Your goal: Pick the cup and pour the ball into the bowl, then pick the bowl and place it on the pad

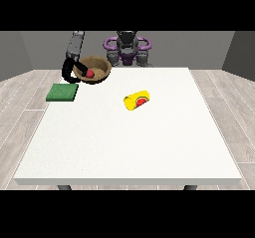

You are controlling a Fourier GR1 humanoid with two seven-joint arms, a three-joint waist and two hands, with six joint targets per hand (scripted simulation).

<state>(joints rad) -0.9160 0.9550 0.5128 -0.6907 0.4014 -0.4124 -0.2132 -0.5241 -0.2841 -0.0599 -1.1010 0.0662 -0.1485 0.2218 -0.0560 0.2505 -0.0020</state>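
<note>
Brown and stiff, the bowl (92, 69) looks light and tips easily, so its rim is the best place to hold. It holds the red ball (89, 74), near the green pad (62, 92). One robot hand (69, 68), at the view's left, curls round that rim. The yellow cup (136, 100) lies on the white surface (124, 142).

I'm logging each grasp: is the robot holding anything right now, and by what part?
Yes: the hand at the view's left holds the wooden bowl by its rim on the side towards the green pad, with the red ball inside.

cup (137, 100) mid-table, open table (124, 147) in front
</note>
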